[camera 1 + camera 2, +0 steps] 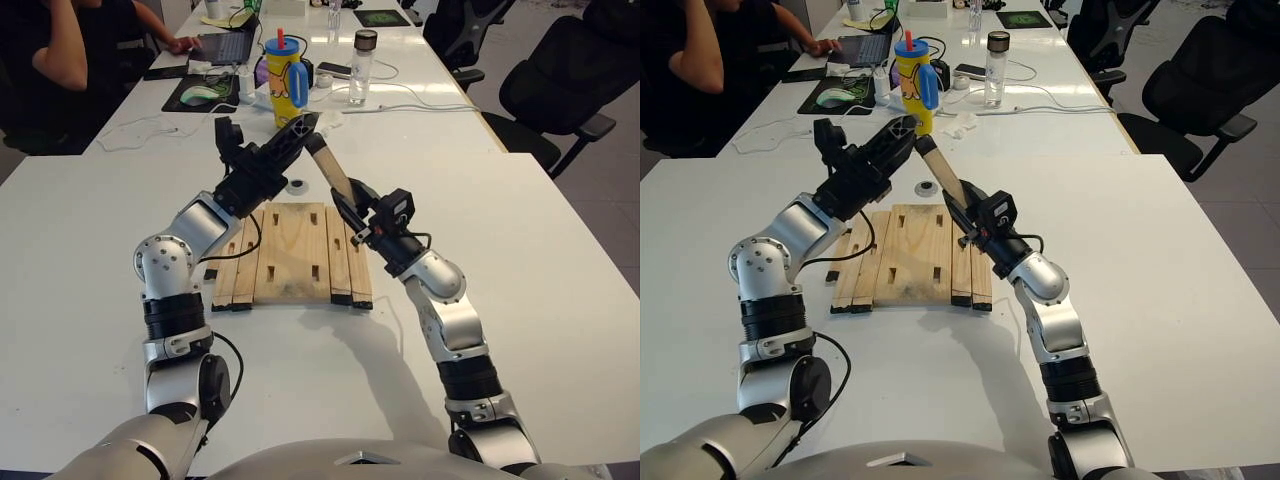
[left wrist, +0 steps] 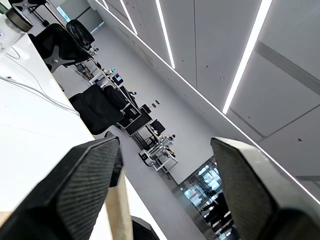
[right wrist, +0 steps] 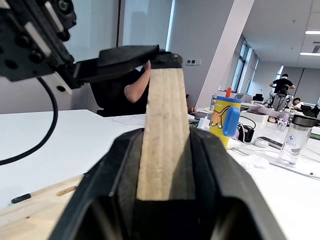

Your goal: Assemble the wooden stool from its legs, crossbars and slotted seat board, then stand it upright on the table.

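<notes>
Right jaws around leg (image 1: 330, 168), left jaws apart

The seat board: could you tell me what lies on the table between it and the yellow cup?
A small round object, pale-rimmed, lies there, visible in both eye views.

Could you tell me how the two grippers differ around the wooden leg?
The right gripper is shut on the lower part of the wooden leg; the left gripper is open at its top end. The right sits lower, the left higher. Both are above the seat board.
</notes>
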`<act>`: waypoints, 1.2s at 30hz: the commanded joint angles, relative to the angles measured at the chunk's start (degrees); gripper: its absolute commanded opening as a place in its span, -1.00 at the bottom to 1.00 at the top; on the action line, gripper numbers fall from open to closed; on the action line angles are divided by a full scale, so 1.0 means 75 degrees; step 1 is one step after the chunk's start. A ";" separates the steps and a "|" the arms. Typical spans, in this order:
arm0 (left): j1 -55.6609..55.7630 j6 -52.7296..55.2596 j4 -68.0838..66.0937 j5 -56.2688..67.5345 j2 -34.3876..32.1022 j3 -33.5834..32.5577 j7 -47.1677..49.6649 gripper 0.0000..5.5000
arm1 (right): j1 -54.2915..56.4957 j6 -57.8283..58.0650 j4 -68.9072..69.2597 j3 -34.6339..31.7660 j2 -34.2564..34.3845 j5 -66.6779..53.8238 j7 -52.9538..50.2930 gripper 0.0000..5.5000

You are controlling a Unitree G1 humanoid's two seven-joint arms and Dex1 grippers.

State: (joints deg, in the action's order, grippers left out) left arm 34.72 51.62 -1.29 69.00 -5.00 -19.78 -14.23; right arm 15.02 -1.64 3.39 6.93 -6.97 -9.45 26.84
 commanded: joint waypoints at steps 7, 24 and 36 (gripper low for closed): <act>0.0019 -0.0216 -0.0181 -0.0231 -0.0215 0.0076 0.0017 0.26 | 0.0158 -0.0304 0.0082 -0.0073 0.0056 -0.0032 -0.0145 -0.53; 0.0039 -0.0133 -0.0101 -0.0311 -0.0271 0.0368 -0.0213 -0.07 | 0.0192 -0.0323 0.0106 0.0257 -0.0025 -0.0070 0.0327 -0.53; -0.0141 -0.0146 0.0087 -0.0544 -0.0348 0.0521 -0.0225 -0.72 | 0.0161 -0.0292 0.0202 0.0270 -0.0032 -0.0068 0.0330 -0.53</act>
State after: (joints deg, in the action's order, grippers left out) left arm 33.95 50.41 -1.75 65.58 -7.09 -16.05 -15.99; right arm 15.32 -4.05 4.33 8.83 -7.04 -9.64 29.01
